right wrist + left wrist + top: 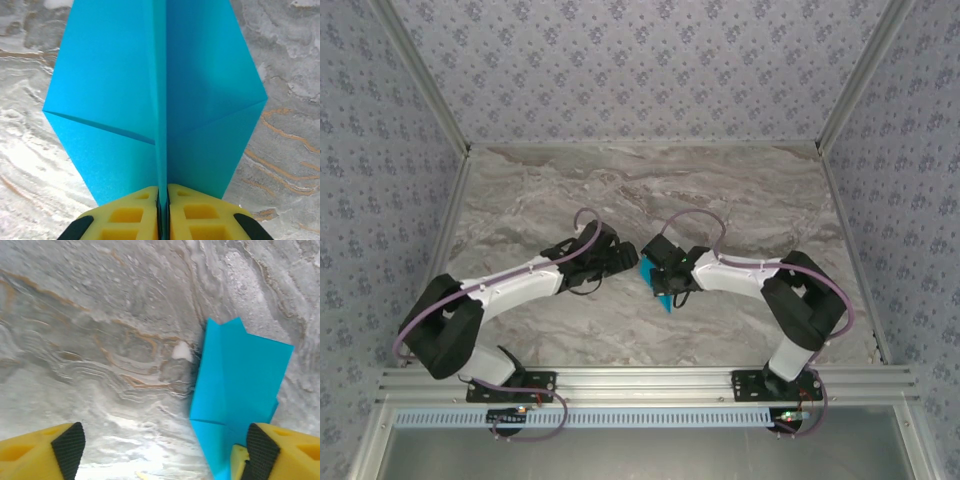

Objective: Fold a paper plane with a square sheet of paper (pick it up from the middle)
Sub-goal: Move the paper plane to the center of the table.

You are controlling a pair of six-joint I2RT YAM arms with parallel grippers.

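The square sheet of paper is now a cyan-blue paper plane (110, 85), a kite shape with a raised centre crease. My right gripper (163, 200) is shut on that crease, and the wings spread to either side over the marble. In the top view the paper plane (665, 300) hangs between the two wrists near the table's middle, under my right gripper (660, 278). My left gripper (165, 447) is open with tabletop and part of the paper showing between its pads. The paper plane (240, 380) shows at its right fingertip (260, 450), partly in the gap between the jaws. From above, my left gripper (625, 258) sits just left of the paper.
The grey marble tabletop (720, 190) stretches bare behind and to both sides of the arms. Patterned walls with metal posts (850, 90) close in the back and sides. An aluminium rail (650, 380) runs along the near edge.
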